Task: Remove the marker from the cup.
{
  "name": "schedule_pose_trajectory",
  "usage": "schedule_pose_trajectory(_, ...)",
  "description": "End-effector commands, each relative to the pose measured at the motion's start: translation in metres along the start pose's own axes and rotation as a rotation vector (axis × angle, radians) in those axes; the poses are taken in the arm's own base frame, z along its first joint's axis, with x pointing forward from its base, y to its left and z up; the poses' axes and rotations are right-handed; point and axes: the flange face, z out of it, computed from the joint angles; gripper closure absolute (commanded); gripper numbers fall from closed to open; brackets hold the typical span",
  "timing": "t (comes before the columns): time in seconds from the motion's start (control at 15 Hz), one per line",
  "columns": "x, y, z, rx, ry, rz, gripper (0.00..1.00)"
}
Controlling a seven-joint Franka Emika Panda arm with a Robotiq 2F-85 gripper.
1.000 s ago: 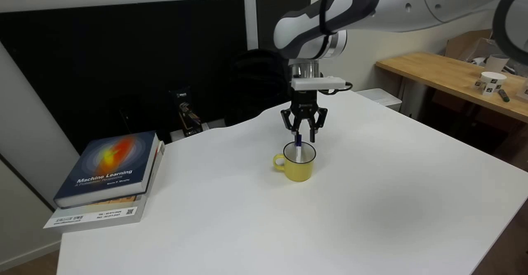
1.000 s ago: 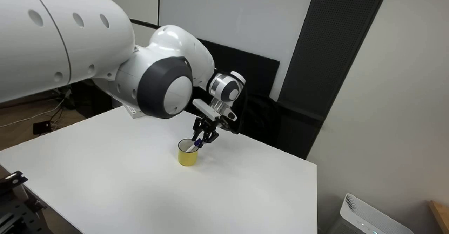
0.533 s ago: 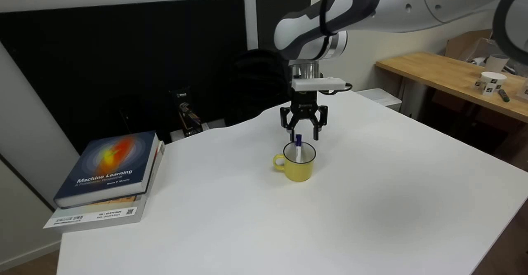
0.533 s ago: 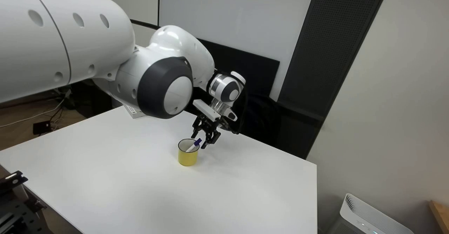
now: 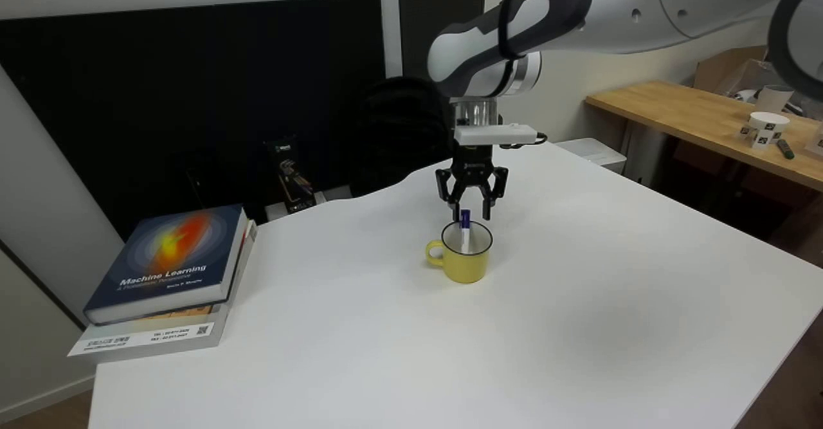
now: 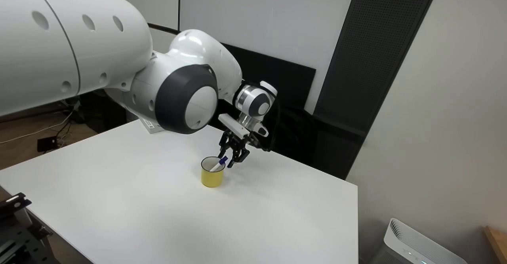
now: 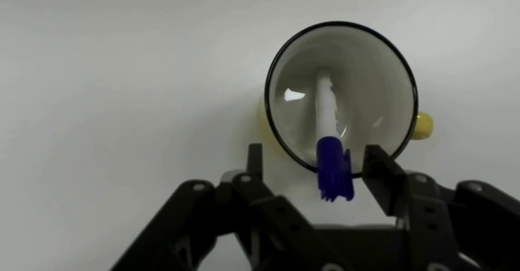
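Note:
The yellow cup (image 5: 464, 269) stands upright on the white table in both exterior views (image 6: 211, 180). The marker (image 5: 465, 228) leans inside it, its dark blue cap sticking out over the rim; it also shows in the other outside camera's picture (image 6: 218, 165). In the wrist view the marker (image 7: 327, 116) runs from the cup's (image 7: 380, 84) inside floor over its dark rim. My gripper (image 5: 471, 213) is open just above the cup's far rim. In the wrist view the gripper's (image 7: 313, 155) fingers are either side of the cap, with gaps on both sides; the right finger overlaps the rim.
Two stacked books (image 5: 167, 265) lie at the table's edge in an exterior view. The cup's handle (image 5: 434, 253) points towards the books there. A wooden side table (image 5: 694, 127) with paper cups stands beyond. A black panel (image 5: 193, 107) and dark bag stand behind the table.
The fingers spread wider between one second and half a second ago, then came slightly closer together. The gripper has moved slightly lower. The cup stays in place.

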Motion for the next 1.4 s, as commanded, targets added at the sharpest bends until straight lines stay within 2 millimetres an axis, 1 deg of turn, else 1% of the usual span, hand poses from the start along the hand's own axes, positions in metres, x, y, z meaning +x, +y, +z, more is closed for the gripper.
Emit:
schedule_pose_trajectory(0.0,0.002,0.001,0.001,-0.005,0.013,-0.003,0.65)
schedule_pose_trajectory(0.33,-0.001,0.000,0.004,-0.030,-0.005,0.011,0.97)
schedule_pose_trajectory(0.4,-0.001,-0.001,0.004,-0.039,-0.005,0.015,0.95)
schedule_pose_trajectory(0.47,-0.001,-0.003,0.002,-0.046,-0.002,0.017,0.95)
schedule_pose_trajectory(0.6,-0.003,-0.008,-0.007,-0.062,0.009,0.019,0.95)
schedule_pose_trajectory(0.73,-0.006,-0.015,-0.020,-0.071,0.022,0.010,0.95)
schedule_pose_trajectory(1.07,-0.012,-0.034,-0.063,-0.066,0.084,-0.010,0.95)
schedule_pose_trajectory(1.33,-0.022,-0.035,-0.089,-0.047,0.042,-0.024,0.95)
